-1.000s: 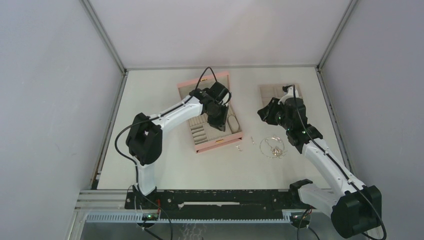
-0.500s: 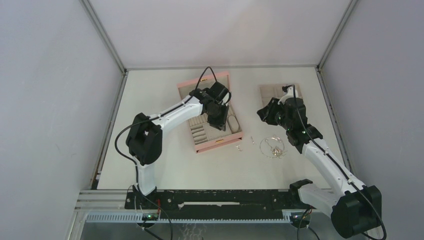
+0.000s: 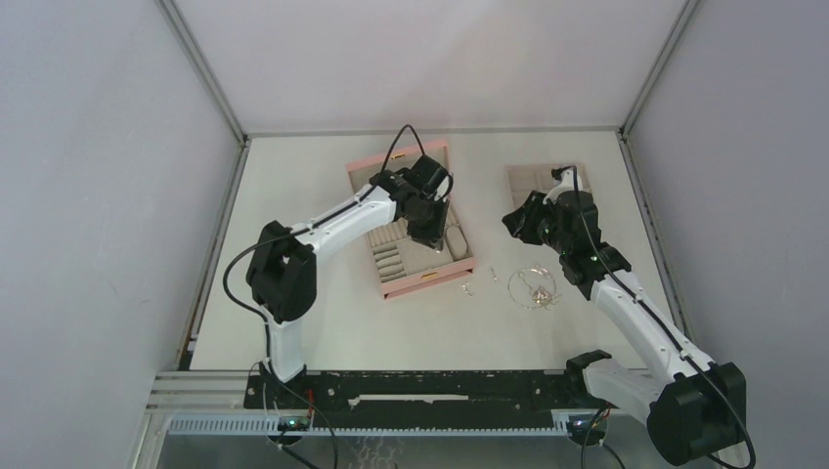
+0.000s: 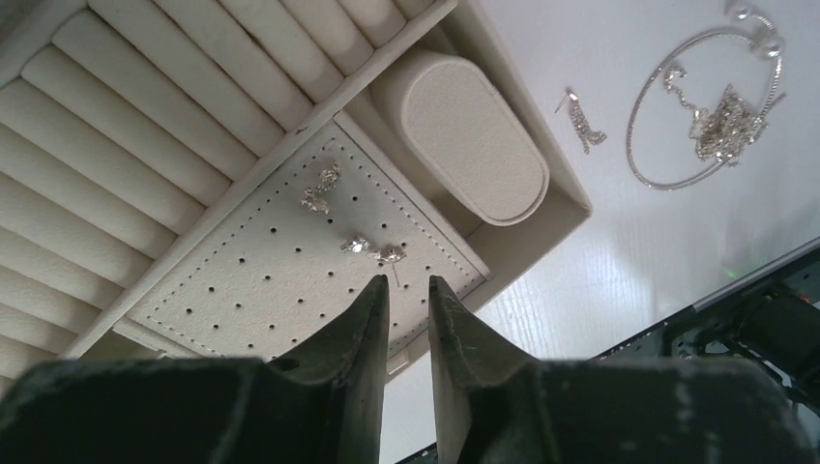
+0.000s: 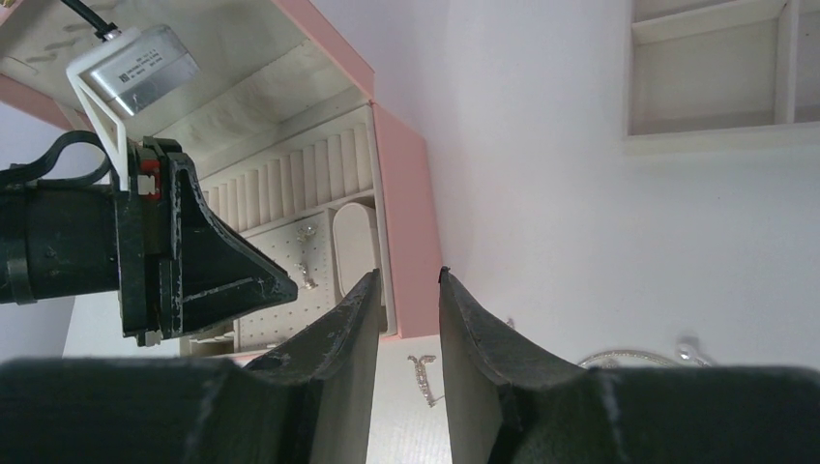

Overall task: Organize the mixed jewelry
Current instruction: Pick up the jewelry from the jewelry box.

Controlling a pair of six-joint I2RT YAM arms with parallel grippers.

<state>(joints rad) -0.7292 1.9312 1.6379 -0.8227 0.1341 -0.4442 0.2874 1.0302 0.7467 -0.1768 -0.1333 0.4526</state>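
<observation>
So the mixed jewelry is split in two spots right now. A few small sparkly earrings (image 4: 372,248) sit on the perforated pad (image 4: 261,290) inside the pink box (image 3: 427,277), with another pair (image 4: 319,188) a bit further up the same pad. The rest is out on the table (image 3: 323,322), just in front of and to the right of the box: the thin looped necklace (image 4: 704,108) with a tangle of chain inside its loop, and two little dangly pieces (image 4: 584,120) between it and the box.

The left gripper (image 4: 406,285) is down over that pad. Its fingers are a narrow gap apart with nothing clamped, and the nearest stud sits just ahead of the tips, its pin pointing toward the gap. An oval cushion (image 4: 462,140) sits beside the pad and ring rolls (image 4: 145,126) are behind it.

The right gripper (image 5: 406,280) hangs above the table between the box and the beige tray (image 5: 716,77). Its fingers are slightly parted too and hold nothing. The necklace is well apart from them.
</observation>
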